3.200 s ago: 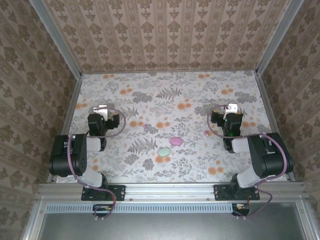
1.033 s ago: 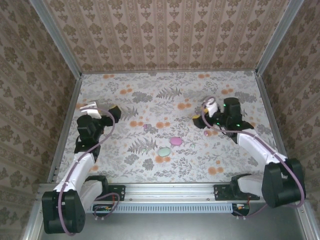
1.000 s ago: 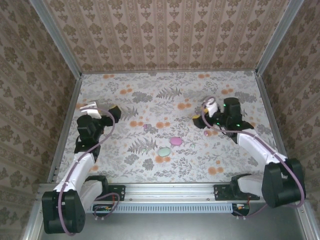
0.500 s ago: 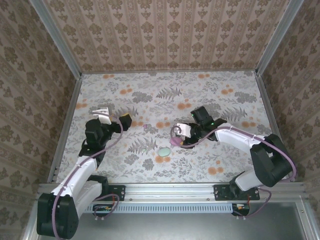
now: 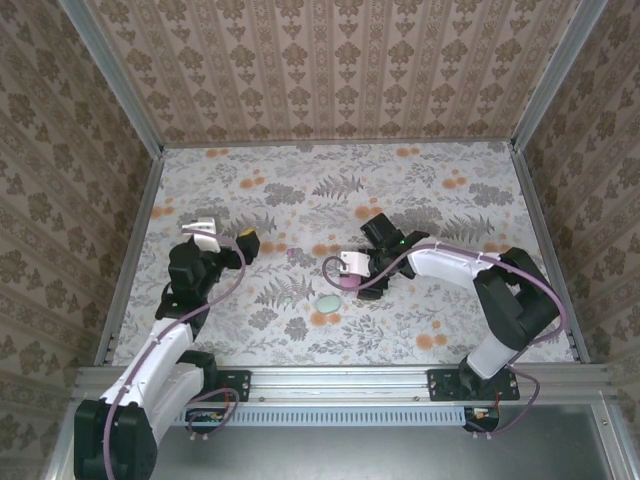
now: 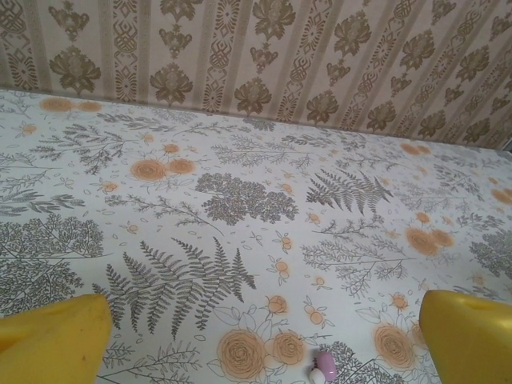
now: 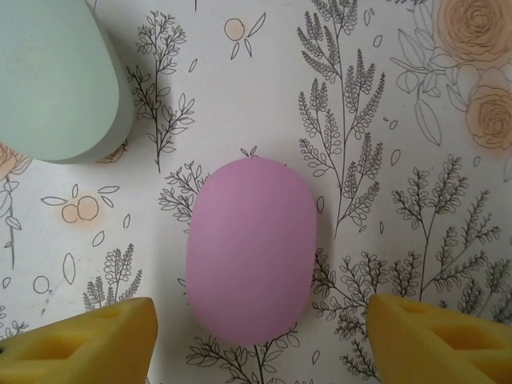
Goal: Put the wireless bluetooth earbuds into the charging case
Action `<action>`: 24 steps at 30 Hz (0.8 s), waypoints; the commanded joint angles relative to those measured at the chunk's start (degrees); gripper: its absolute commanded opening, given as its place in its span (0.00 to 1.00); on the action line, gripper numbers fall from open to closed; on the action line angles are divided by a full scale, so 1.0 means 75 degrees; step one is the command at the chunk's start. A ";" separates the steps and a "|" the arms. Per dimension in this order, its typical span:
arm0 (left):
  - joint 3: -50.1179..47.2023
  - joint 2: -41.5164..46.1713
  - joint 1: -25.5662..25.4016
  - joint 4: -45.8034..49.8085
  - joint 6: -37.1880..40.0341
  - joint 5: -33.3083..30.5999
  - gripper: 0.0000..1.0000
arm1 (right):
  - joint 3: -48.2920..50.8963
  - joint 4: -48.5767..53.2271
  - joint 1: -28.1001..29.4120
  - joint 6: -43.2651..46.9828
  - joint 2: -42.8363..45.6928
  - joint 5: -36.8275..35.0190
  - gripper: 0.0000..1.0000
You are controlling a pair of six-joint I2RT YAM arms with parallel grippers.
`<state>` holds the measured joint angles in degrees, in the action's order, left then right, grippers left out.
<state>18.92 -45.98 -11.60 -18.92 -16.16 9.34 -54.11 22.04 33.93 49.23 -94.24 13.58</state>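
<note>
Worktop [image 5: 300,190] was covered in a pale floral print: grey ferns, orange roses. Walls [image 5: 340,70] papered in beige stripes with brown damask motifs enclosed it at back, left and right. Aluminium posts [image 5: 110,75] stood at the back corners. A metal rail [image 5: 340,382] ran along the near edge. Light was even, shadows soft.

The table [image 5: 300,180] carries a floral-printed covering. A mint oval case [image 5: 327,302] lies just below the centre of the top view. A pink oval case [image 7: 250,250] lies near it, not touching, at lower centre of the right wrist view. A small pink earbud [image 5: 291,254] lies left of centre.
</note>
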 commanded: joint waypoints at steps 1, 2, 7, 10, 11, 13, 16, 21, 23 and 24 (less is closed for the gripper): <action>-0.0106 0.0138 -0.0014 0.0100 0.0242 -0.0188 1.00 | -0.0523 0.0802 0.0110 -0.0141 -0.0386 -0.0065 0.72; -0.0097 0.0133 -0.0017 0.0102 0.0245 -0.0201 1.00 | -0.0590 0.0846 0.0123 -0.0191 -0.0483 -0.0065 0.72; -0.0085 0.0142 -0.0013 0.0131 0.0300 -0.0248 1.00 | -0.0798 0.0728 0.0151 -0.0365 -0.0846 -0.0135 0.65; -0.0050 0.0158 -0.0004 0.0190 0.0359 -0.0282 1.00 | -0.0836 0.0692 0.0154 -0.0419 -0.0944 -0.0095 0.65; -0.0050 0.0156 -0.0012 0.0190 0.0364 -0.0289 1.00 | -0.0850 0.0692 0.0152 -0.0422 -0.0973 -0.0078 0.65; -0.0044 0.0150 -0.0013 0.0212 0.0373 -0.0330 1.00 | -0.0843 0.0715 0.0152 -0.0410 -0.1036 -0.0041 0.64; -0.0015 0.0130 -0.0012 0.0213 0.0394 -0.0352 1.00 | -0.0793 0.0675 0.0142 -0.0411 -0.1120 -0.0168 0.63; -0.0002 0.0051 -0.0011 0.0172 0.0386 -0.0325 1.00 | -0.0655 0.0565 0.0116 -0.0403 -0.1180 -0.0337 0.60; 0.0020 -0.0013 -0.0013 0.0154 0.0370 -0.0300 1.00 | -0.0649 0.0560 0.0116 -0.0434 -0.1224 -0.0369 0.57; 0.0031 -0.0042 -0.0013 0.0163 0.0369 -0.0285 1.00 | -0.0659 0.0554 0.0119 -0.0463 -0.1241 -0.0364 0.55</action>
<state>18.61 -46.02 -11.60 -18.37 -14.50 7.44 -58.94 25.39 34.76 46.15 -102.28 12.78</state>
